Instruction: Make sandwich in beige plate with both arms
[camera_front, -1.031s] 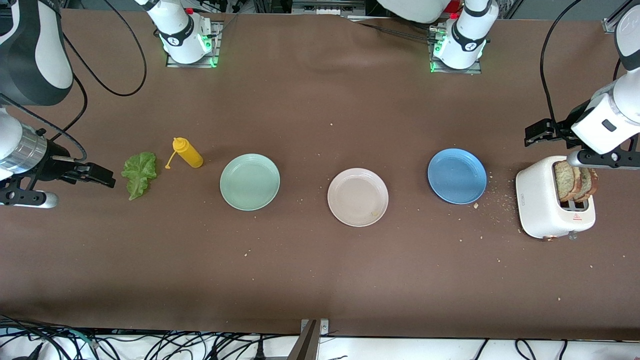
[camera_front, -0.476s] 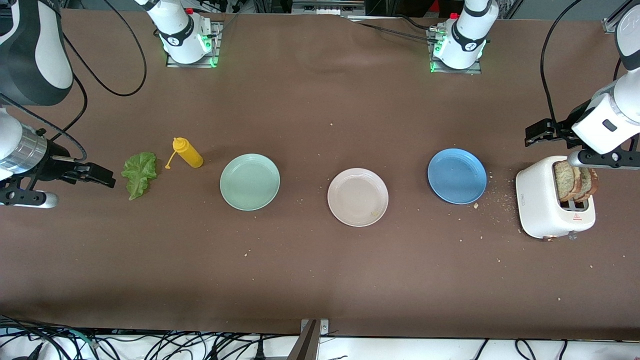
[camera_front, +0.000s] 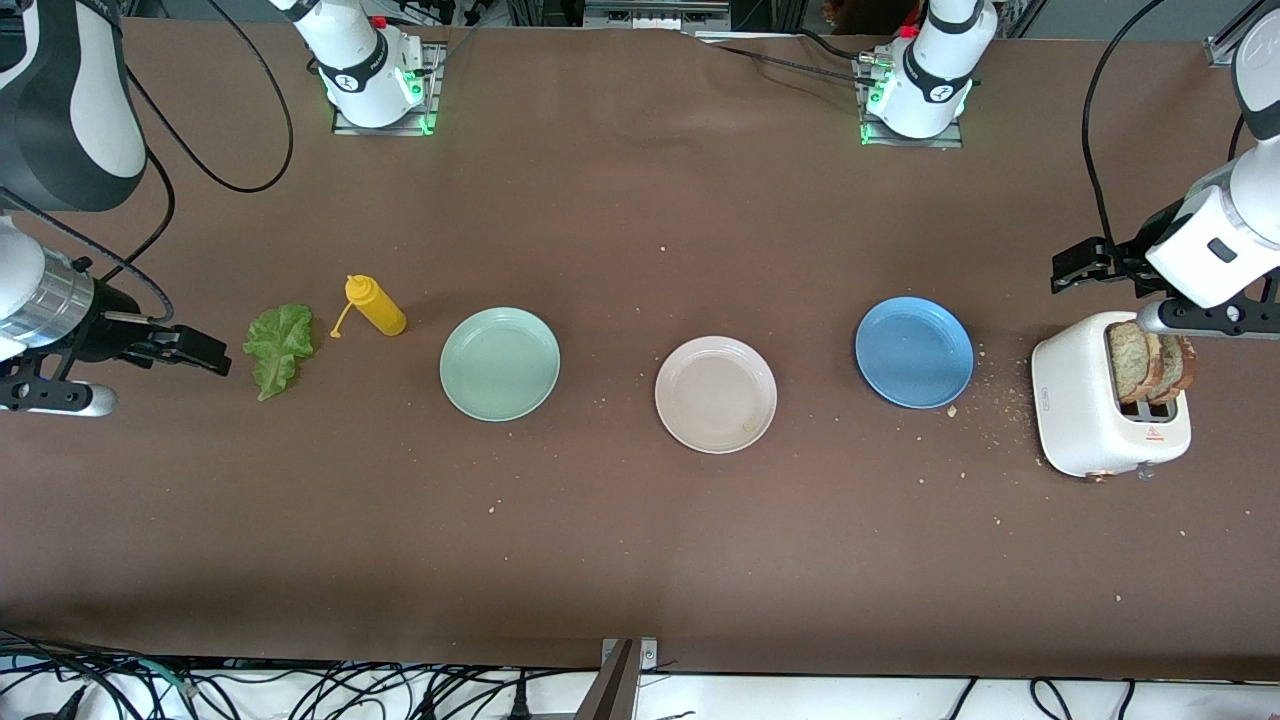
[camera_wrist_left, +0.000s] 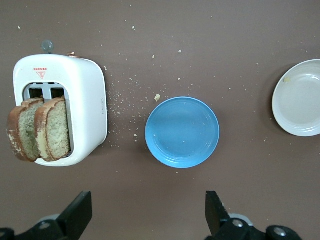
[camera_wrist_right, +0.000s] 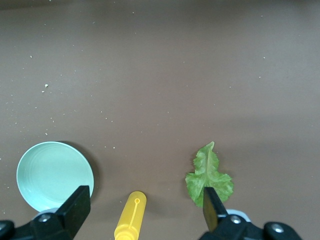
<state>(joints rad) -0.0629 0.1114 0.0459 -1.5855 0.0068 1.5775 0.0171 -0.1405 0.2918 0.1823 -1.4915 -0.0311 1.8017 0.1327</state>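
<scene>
Right now I am holding the released left gripper (camera_front: 1068, 270) above the toaster (camera_front: 1080, 420) to pinch one upright toast slice (camera_front: 1128, 361) squarely, the released right gripper (camera_front: 205, 353) waiting beside the lettuce (camera_front: 278, 346), the beige plate (camera_front: 716, 394) lying bare mid-desk.

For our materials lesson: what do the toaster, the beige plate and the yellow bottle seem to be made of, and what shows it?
Toaster: probably plastic; smooth white matte shell with rounded corners.
Beige plate: glazed ceramic or melamine; even pale surface with a soft sheen and raised rim, which one cannot be told.
Yellow bottle: likely soft squeezable plastic; opaque, uniform colour, moulded nozzle with tethered cap.
</scene>
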